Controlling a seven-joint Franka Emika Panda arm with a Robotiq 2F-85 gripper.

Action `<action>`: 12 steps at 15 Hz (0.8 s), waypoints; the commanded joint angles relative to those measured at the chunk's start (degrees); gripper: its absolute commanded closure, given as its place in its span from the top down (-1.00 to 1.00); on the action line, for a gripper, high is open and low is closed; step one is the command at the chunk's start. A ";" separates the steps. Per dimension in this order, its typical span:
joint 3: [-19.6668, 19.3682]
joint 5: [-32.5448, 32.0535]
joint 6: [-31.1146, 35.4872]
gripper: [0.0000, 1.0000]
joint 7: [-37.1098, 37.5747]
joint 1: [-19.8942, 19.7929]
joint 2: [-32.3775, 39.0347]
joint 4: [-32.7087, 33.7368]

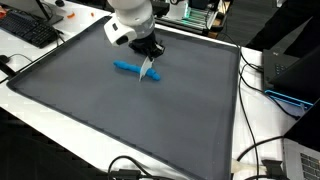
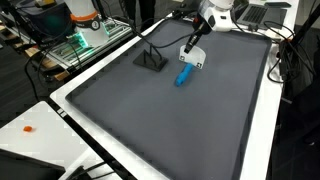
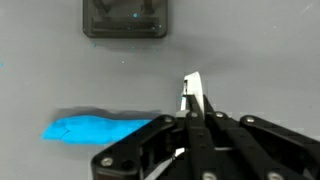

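Wrist view gives me the closest look. My hand (image 3: 190, 112) is closed, with the two fingers drawn together to a point. A small white piece (image 3: 192, 92) sticks out past the tips. It is something thin pinched between them.

Just beside the fingertips a blue thing (image 3: 95, 128) lies flat. It is long and narrow, and its near end reaches in under the fingers. Both exterior views show the hand (image 1: 150, 60) (image 2: 191, 52) low over the grey mat (image 1: 120, 115) (image 2: 170, 125), pointing down. The white piece (image 1: 148, 70) (image 2: 191, 61) sits across the blue thing (image 1: 130, 68) (image 2: 184, 77).

Farther out in the wrist view, a black stand (image 3: 125, 18) with a square base sits well apart from the blue thing. An exterior view shows it (image 2: 152, 60) upright on the same mat, near the mat's far edge.

The mat covers most of the table (image 1: 60, 130) (image 2: 50, 135), leaving a white border around it. A keyboard (image 1: 30, 30) lies on the table off one corner of the mat.
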 commanded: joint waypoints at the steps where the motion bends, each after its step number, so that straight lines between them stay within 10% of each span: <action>1: 0.16 0.43 0.78 -0.98 -0.19 -0.13 -1.50 -2.14; 12: -1.54 -1.36 0.61 -0.98 0.18 -0.61 -4.07 -1.70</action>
